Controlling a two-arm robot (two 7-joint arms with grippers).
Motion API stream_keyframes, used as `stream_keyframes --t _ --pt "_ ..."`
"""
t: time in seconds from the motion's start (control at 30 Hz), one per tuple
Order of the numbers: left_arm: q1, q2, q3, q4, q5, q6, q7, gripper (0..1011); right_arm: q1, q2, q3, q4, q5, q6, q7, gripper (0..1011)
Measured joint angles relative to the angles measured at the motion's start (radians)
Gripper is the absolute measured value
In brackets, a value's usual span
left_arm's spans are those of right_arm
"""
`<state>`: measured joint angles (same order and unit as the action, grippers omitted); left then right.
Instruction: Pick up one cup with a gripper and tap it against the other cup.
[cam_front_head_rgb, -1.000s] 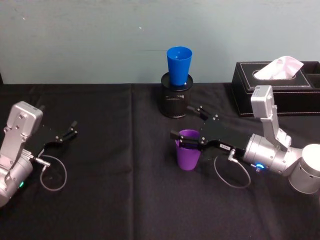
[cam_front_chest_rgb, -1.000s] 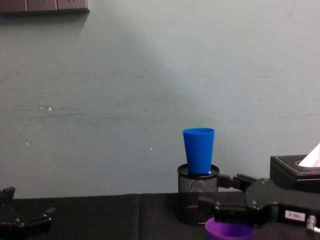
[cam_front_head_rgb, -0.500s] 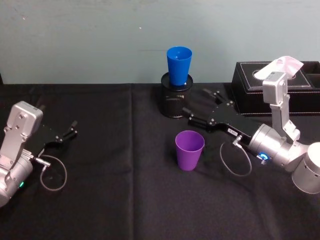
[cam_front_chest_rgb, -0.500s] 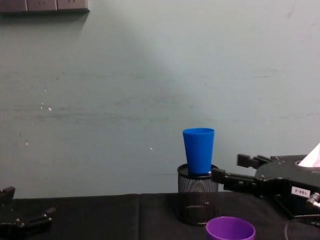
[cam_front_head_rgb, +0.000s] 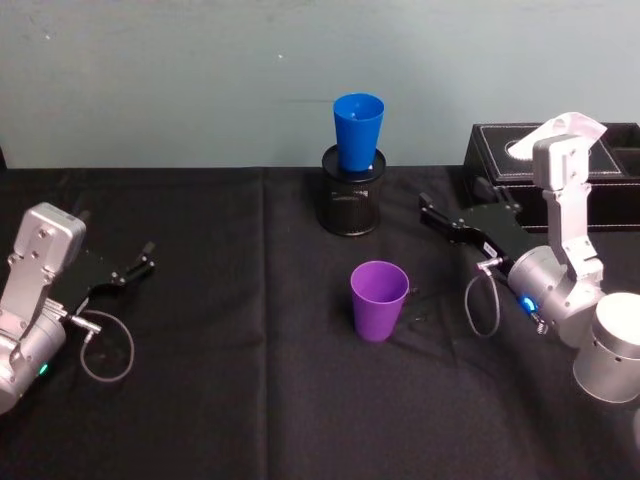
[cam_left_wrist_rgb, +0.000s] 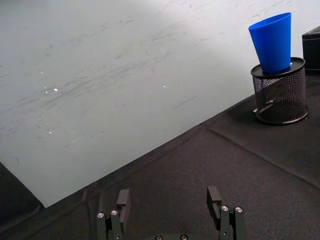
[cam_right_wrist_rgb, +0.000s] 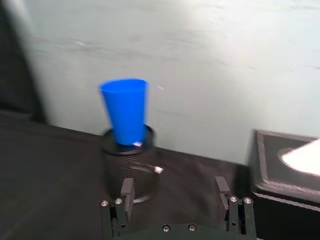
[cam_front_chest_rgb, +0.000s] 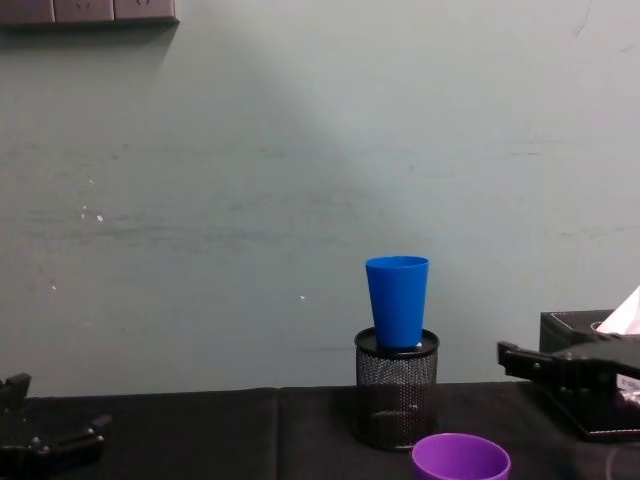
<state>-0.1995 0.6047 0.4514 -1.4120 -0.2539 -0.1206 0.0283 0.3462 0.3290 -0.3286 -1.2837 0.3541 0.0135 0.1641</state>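
Fingers (cam_right_wrist_rgb: 127, 192) of the right gripper (cam_front_head_rgb: 450, 213) stand apart with nothing between them, the gripper raised off the table at about two o'clock from the purple cup (cam_front_head_rgb: 379, 300) and clear of it. From the right wrist the same two fingers frame the blue cup (cam_right_wrist_rgb: 125, 111) farther off. In the chest view this gripper (cam_front_chest_rgb: 525, 360) reaches in from the right edge, its tip level with the rim of the pen holder (cam_front_chest_rgb: 396, 391).

That purple cup stands upright, mouth up, on the black tablecloth (cam_front_head_rgb: 240, 390) near the middle of the table, touched by neither gripper; the chest view catches only its rim (cam_front_chest_rgb: 461, 457) at the bottom edge. At twelve o'clock from it, well apart, the blue cup (cam_front_head_rgb: 358, 131) sits upright on the flat top of the black wire-mesh pen holder (cam_front_head_rgb: 350, 203), its whole body above the mesh.

Behind the right arm, at about two o'clock from the purple cup, a black tissue box (cam_front_head_rgb: 500, 160) lies against the pale wall with a white tissue (cam_front_head_rgb: 566, 128) poking out.

Far over at nine o'clock the left gripper (cam_front_head_rgb: 133, 268) rests low by the cloth, its fingers (cam_left_wrist_rgb: 123, 200) apart and empty.
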Motion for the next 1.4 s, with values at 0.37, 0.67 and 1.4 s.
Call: stream_keyframes --t 0.37,0.67,1.4 --pt "0.0 0.0 0.0 0.0 0.0 0.0 0.0 1000 -0.017 -0.041 0.037 -0.002 -0.046 0.06 -0.105 1003" --pt "0.0 0.0 0.0 0.0 0.0 0.0 0.0 1000 -0.019 -0.042 0.039 -0.003 -0.047 0.06 -0.105 1003" --pt "0.0 0.0 0.0 0.0 0.0 0.0 0.0 1000 -0.016 -0.041 0.036 -0.001 -0.046 0.059 -0.105 1003"
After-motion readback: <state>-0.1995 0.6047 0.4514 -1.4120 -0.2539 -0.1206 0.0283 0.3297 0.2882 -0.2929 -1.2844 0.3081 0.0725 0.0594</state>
